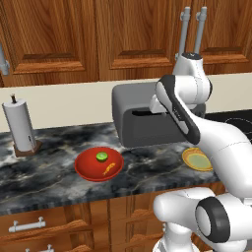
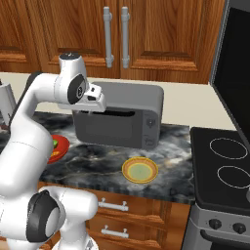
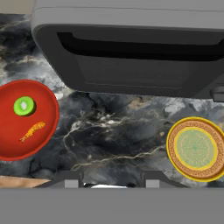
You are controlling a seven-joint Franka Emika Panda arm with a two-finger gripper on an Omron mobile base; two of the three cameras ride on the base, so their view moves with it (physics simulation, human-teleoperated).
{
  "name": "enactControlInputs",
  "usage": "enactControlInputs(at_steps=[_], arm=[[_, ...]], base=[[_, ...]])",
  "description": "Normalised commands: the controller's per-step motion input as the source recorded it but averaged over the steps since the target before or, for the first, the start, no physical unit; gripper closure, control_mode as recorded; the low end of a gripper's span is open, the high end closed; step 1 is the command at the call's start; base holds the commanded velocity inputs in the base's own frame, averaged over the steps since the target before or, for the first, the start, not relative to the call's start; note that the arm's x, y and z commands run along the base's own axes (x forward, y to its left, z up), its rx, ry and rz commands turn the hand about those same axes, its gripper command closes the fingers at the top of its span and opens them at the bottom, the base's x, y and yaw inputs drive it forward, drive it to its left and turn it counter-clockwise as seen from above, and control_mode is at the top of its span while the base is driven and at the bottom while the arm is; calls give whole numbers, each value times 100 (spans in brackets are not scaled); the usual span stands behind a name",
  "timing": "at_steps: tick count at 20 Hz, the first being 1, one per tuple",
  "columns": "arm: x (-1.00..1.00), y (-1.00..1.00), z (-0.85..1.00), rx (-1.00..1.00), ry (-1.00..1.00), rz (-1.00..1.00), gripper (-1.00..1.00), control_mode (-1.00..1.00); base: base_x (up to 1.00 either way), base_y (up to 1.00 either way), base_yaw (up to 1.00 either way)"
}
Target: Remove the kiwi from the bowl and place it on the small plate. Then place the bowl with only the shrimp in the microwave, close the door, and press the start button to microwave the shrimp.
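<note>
Tabletop (image 3: 118, 144): kiwi (image 3: 24, 106) beside shrimp (image 3: 32, 131) in bowl (image 3: 13, 146).
End effector (image 3: 105, 180): spread, holding nothing.
Risk: I'd nudge the shrimp.

Kiwi (image 3: 24, 106) and shrimp (image 3: 32, 131) inside red bowl (image 3: 43, 100)

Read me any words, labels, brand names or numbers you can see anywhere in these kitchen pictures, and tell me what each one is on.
None: no readable text shows in any view.
The dark grey microwave has a side panel with knobs, but no lettering can be made out on it.
The stove front knobs carry no legible marks.
The bowl, the small plate and the paper towel holder are plain.
</note>
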Motion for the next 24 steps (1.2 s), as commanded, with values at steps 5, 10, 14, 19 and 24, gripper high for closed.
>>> enactControlInputs(at_steps=[5,10,14,19,24], arm=[[-4,-1,-4,-2,4,0,-100,-100],[0,0,0,0,0,0,-100,-100],[0,0,0,0,0,0,-100,-100],[0,0,0,0,0,0,-100,-100],[0,0,0,0,0,0,-100,-100]], base=[[0,0,0],[0,0,0],[0,0,0],[0,0,0],[0,0,0]])
